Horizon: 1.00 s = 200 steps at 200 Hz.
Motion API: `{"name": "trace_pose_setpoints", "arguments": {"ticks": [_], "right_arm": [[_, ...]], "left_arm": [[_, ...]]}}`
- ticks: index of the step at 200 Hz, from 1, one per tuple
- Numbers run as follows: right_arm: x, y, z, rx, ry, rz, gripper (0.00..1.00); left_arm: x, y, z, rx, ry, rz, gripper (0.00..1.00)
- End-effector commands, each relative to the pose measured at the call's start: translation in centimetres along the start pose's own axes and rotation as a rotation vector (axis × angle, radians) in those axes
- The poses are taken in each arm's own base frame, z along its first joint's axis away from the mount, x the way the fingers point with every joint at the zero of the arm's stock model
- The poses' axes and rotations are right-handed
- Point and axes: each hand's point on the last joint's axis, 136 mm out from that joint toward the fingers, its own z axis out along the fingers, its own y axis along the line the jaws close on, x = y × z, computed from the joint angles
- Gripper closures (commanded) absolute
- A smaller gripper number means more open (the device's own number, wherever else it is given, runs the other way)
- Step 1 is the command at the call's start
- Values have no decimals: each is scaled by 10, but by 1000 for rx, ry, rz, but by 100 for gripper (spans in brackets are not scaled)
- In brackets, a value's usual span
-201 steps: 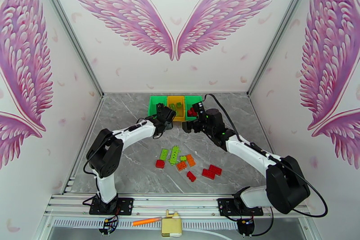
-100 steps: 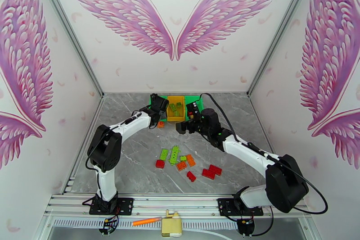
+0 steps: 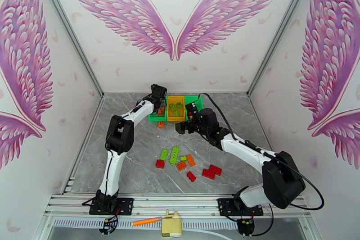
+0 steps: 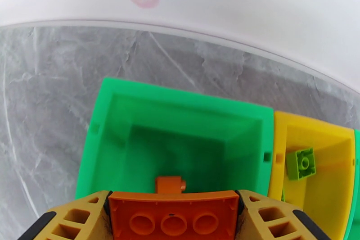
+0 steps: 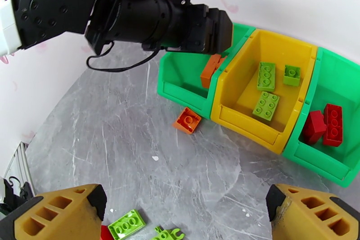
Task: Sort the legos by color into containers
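One orange brick (image 4: 173, 211), pinched in my left gripper (image 4: 175, 224), has reached the left green bin (image 4: 180, 106). Release next; right gripper (image 5: 185, 202) gapes empty.

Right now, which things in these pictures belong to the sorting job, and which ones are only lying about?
Belong to the job: held orange brick, stray orange brick beside the left green bin, loose bricks, yellow bin, right green bin.
Just lying about: orange stick, cream-coloured device, both by the front rail.
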Motion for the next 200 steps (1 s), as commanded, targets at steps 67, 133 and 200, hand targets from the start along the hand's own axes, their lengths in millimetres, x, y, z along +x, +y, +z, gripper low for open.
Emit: {"name": "trace_pose_setpoints", "arguments": {"ticks": [67,133,200], "right_arm": [[-16,3,-6,12,-32,-21,1],[-5,4,1,51,19,-61,1],[5,13,60,165,117,70,1]], "left_arm": [[-20,-10,-32,64,-24,41,18],[-22,13,-109,114,-101,-22,10],[-4,94,-166,55,-171,-134,6]]}}
